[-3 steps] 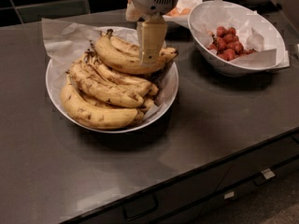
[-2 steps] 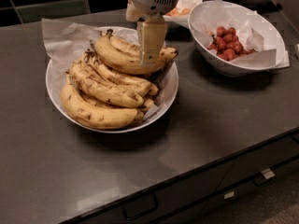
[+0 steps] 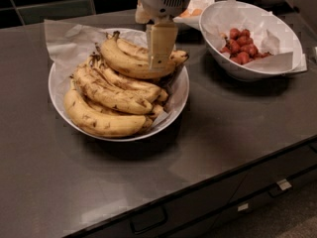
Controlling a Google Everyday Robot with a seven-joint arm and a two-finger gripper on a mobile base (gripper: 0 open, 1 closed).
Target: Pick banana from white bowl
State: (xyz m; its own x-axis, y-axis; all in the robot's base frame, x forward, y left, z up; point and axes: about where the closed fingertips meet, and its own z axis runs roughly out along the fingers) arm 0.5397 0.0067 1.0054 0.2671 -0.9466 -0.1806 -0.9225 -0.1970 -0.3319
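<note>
The dark counter (image 3: 237,133) is the biggest thing here. On its left side sits the white bowl (image 3: 179,95), wide and low, with crinkly paper in it and a heap of bananas. At the back right is another bowl (image 3: 216,21) with red fruits in it, well apart from the claw.

The banana (image 3: 124,63) to pick is the fat, bendy one on top of the heap. It lies sideways, left to right. Its dark stem points to the back left and its other end points right, near the bowl's rim.

The claw (image 3: 160,58) comes straight down from above to this banana, crossing its long side. It is a bit to the right of the banana's middle. I cannot tell if the claw is clenched on the banana or released.

The next move depends on that, so I cannot say which way it goes. The longer stem side may dip when lifted, since the claw is not quite in the middle.
</note>
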